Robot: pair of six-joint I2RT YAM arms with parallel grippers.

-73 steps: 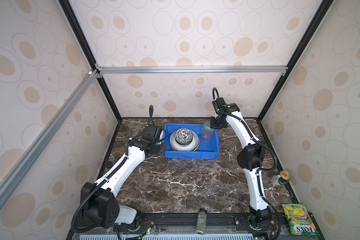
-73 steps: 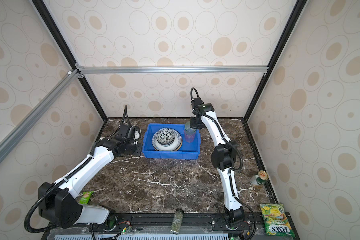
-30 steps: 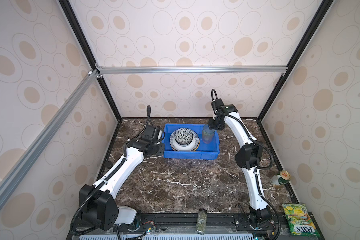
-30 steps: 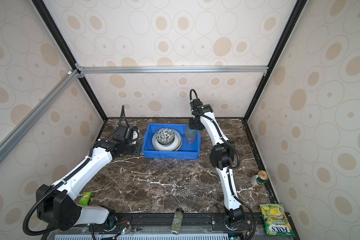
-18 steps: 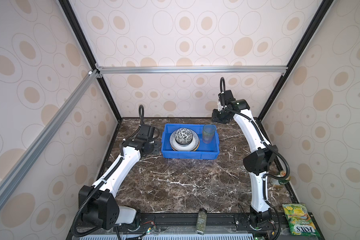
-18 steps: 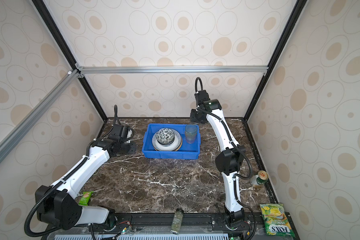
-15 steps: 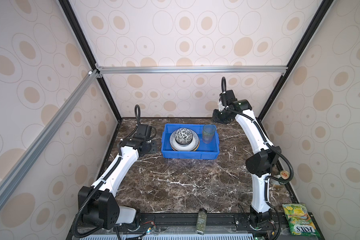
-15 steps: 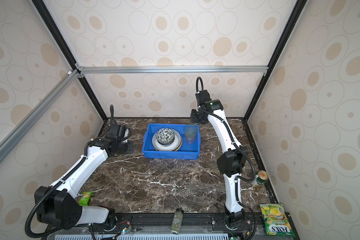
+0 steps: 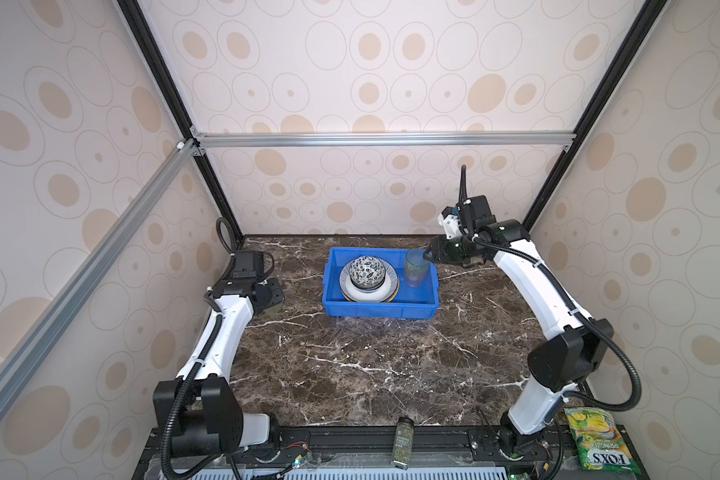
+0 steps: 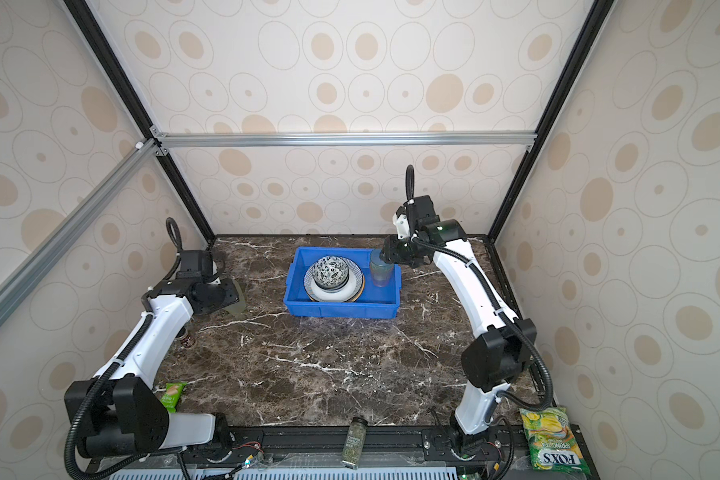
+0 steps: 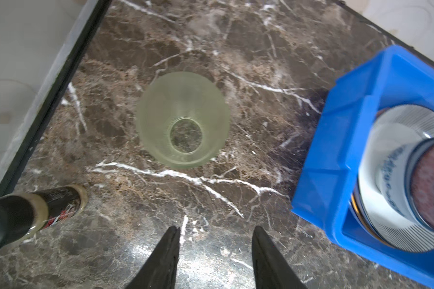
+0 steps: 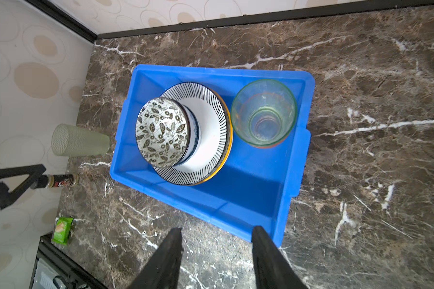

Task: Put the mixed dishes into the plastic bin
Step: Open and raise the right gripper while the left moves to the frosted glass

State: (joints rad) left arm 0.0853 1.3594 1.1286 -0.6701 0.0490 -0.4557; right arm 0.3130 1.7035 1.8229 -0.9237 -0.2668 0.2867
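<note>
Readable text first: snack packet (image 9: 599, 444) at the front right edge says FOX'S in white on green, smaller print under it too fine to read; spice jar (image 9: 403, 442) on the front rail has a green label I can't make out; dark bottle (image 11: 58, 202) has a red and white label, illegible; small green packet (image 10: 171, 395) sits by the left arm base, print too small. Blue bin (image 9: 379, 309) is at the back middle of the marble table and holds a striped plate (image 12: 211, 125) on top of other plates, a blue-white bowl (image 12: 192, 130) on that, a leaf bowl (image 12: 161, 132) on top, and stacked cups (image 12: 263, 112) upright beside the plates. Frosted green cup (image 11: 183, 120) stands upright on the table, outside the bin on its left. My left gripper (image 11: 216, 229) has its jaws partly apart and empty; the frosted cup is ahead of the tips, not between them and not touching. My right gripper (image 12: 217, 229) is also partly apart and empty, raised outside the bin wall, with the stacked cups ahead and clear of it
</note>
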